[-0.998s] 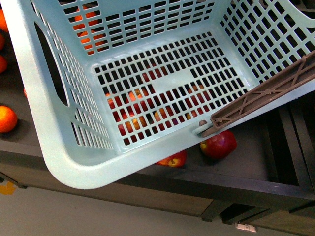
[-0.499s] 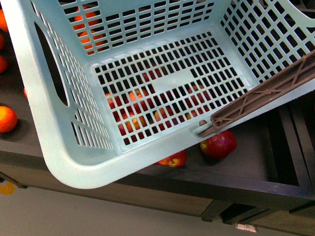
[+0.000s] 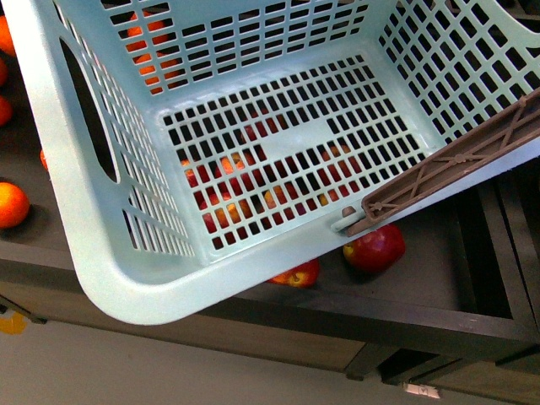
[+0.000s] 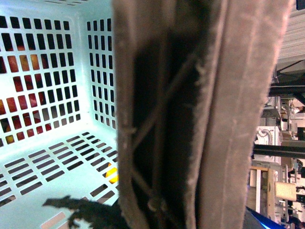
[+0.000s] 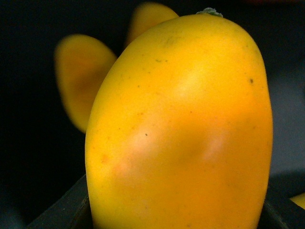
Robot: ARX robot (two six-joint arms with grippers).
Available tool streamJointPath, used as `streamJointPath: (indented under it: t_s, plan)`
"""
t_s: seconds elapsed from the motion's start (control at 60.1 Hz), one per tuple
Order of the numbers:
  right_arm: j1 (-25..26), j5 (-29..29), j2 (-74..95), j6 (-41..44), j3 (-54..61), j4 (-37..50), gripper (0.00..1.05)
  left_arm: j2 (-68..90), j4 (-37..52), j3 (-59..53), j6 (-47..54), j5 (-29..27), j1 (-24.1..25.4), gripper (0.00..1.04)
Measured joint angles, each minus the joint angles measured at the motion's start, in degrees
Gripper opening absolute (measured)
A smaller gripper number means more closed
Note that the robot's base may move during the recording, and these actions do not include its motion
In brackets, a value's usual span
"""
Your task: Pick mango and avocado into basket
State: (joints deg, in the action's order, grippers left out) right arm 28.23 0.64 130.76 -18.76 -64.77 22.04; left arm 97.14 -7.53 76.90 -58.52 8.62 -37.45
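Over the shelf [image 3: 440, 274], tilted basket [image 3: 126, 283], mango [image 5: 181, 138] close-up

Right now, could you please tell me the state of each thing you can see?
basket: empty, tilted.
handle: fastened at the basket's rim.
mango: whole, close to the right wrist camera, not in the basket.
red apple: resting on the dark shelf below.

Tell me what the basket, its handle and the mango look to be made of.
Basket: moulded plastic, pale teal, matte; slotted walls and rounded rim suggest it. Handle: likely brown plastic, dull, with moulded cross ribs. Mango: seemingly real fruit, smooth yellow-orange skin, small specks, soft sheen; a replica can't be ruled out.
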Motion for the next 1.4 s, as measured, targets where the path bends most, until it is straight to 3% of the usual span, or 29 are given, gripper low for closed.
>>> streamJointPath:
  t_s: [0.116,0.233,0.499,0.682,0.998,1.132,1.348,1.398]
  plan:
    - [-1.1,8.1,-18.6,8.2,11.0,0.0,0.6,0.0,0.0,0.0,0.0,0.0,0.0,0.15]
    - [-2.8,12.4,-29.9,11.4,16.2,-1.1,0.6,0.0,0.0,0.0,0.0,0.0,0.0,0.15]
    - [-10.4,14.3,-54.7,16.0,23.7,-3.8,0.6,0.0,0.0,0.0,0.0,0.0,0.0,0.15]
    - [-21.6,9.0,-64.1,17.6,26.1,-2.6,0.6,0.0,0.0,0.0,0.0,0.0,0.0,0.15]
    - [-39.4,-0.9,-62.5,21.0,27.3,1.4,0.6,0.0,0.0,0.0,0.0,0.0,0.0,0.15]
    - [-44.0,-2.7,-59.6,22.7,27.4,4.2,0.6,0.0,0.0,0.0,0.0,0.0,0.0,0.15]
    - [-46.1,-4.2,-53.3,23.1,26.9,7.3,0.6,0.6,-0.2,0.0,1.9,-1.4,0.2,0.15]
    - [-46.2,-4.1,-52.3,23.0,26.6,7.9,0.67,0.7,-0.2,0.0,2.4,-1.9,0.3,0.15]
